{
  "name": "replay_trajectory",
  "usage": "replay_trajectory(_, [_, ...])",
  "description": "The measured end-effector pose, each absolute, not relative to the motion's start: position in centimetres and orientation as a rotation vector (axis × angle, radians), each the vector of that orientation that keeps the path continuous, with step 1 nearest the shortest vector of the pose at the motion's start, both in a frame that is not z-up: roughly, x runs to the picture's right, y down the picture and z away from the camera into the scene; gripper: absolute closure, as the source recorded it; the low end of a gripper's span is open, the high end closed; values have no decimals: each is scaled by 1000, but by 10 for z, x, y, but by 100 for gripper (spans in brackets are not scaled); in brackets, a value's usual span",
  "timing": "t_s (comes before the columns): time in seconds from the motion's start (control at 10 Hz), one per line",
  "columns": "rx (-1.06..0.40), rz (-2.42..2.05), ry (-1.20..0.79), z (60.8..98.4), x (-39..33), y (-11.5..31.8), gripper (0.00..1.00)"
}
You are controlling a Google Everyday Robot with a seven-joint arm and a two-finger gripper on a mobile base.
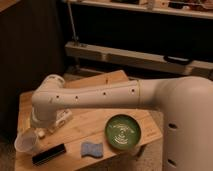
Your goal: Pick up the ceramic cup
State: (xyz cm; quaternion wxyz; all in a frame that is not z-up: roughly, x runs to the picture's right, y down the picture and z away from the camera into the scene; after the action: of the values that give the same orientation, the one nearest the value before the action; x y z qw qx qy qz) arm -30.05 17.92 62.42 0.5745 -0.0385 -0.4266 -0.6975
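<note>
The step in hand is the approach, and the grasp is not yet made. The ceramic cup (26, 141) stands upright at the 8 o'clock corner of the wooden table (95, 127), just above a black bar-shaped object (48, 154). The gripper (50, 125) hangs well above the table, near the cup at its 2 o'clock side. It is not around the cup, and I cannot tell if it is open or closed, because the white wrist hides it. A blue sponge (91, 149) lies at 6 o'clock and the green patterned dish (122, 132) at 4 o'clock, both well apart from the cup. I judge the next move needs a short travel down and toward 8 o'clock, so that the cup wall is enclosed, then closing gently and lifting.
</note>
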Motion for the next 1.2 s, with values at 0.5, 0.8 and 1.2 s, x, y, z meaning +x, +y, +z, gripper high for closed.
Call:
replay_trajectory(0.5, [-161,-1692,-1015,650,-318,213,27])
replay_trajectory(0.8, [-222,-1675,-1040,671,-320,231,27])
replay_trajectory(1.2, [-262,-1645,-1060,687,-324,236,31])
